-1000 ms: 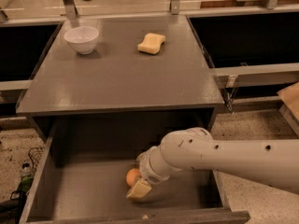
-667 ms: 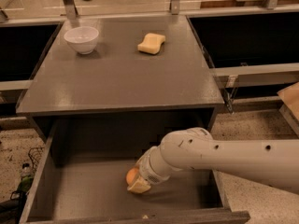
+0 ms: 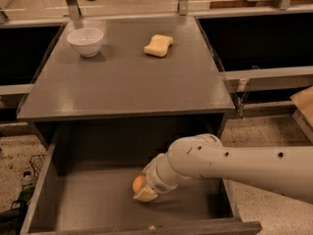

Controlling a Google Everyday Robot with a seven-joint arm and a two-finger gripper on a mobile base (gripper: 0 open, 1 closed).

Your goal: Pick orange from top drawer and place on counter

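Camera view, lower centre: gripper [image 3: 145, 193] at the orange [image 3: 138, 183] in the top drawer [image 3: 44, 192], whether it grips I cannot tell; next likely a lift onto the counter [image 3: 122, 82].

dim warm overhead light; faint sheen across counter [image 3: 122, 82]; gripper [image 3: 145, 194] in shade near top drawer [image 3: 93, 199] front edge.
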